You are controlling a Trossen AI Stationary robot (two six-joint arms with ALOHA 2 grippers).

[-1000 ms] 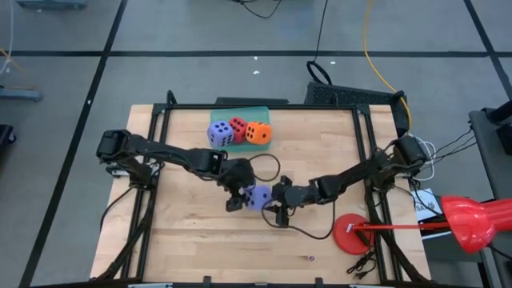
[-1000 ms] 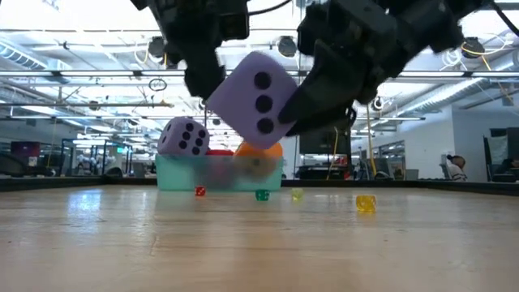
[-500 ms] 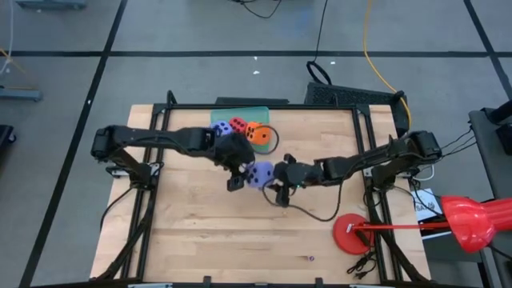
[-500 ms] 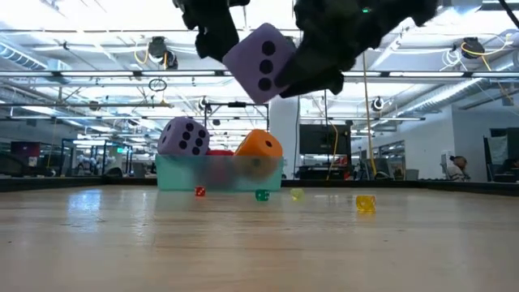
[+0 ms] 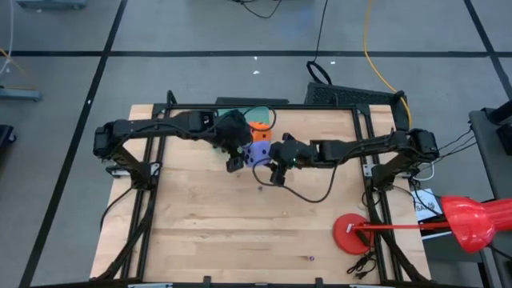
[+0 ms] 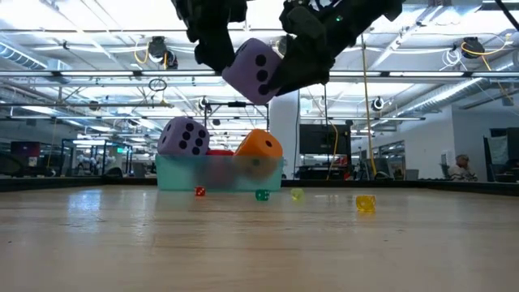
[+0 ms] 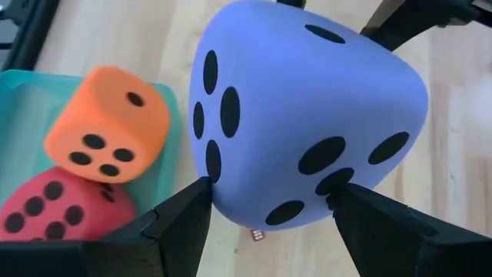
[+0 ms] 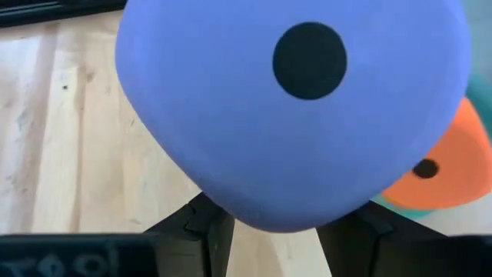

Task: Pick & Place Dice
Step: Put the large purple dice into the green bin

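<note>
A purple-blue die [image 6: 255,69] hangs in the air between my two grippers, a little in front of the teal tray [image 6: 174,177]. My left gripper [image 5: 237,162] is shut on it from the table's left, my right gripper [image 5: 276,170] from the right. Another purple-blue die [image 6: 182,136], a red die [image 7: 54,208] and an orange die [image 7: 108,123] rest in the tray at the table's far edge. In the high view my left arm hides most of the tray. My left gripper pinches the purple-blue die between its two fingers on two opposite faces, low on the die [image 7: 219,181]. The fingers slant down from the table's left. The die is lifted clear and tilted, one corner down. My right gripper has the die's lower, rounded corner [image 8: 261,215] between its two fingers [image 8: 201,225], coming from the table's right and slanting slightly down. The die bulges above the fingers and hides the exact places of contact.
Several tiny coloured dice [image 6: 366,203] lie on the wooden table in front of the tray. A red round object [image 5: 350,233] with a long red handle sits at the near right. Cables trail from both arms over the table.
Both grippers, still shut on the purple-blue die, have carried it up and toward the table's far edge, close to the tray. The die has stayed clear of the table and turned slightly in the hold.
</note>
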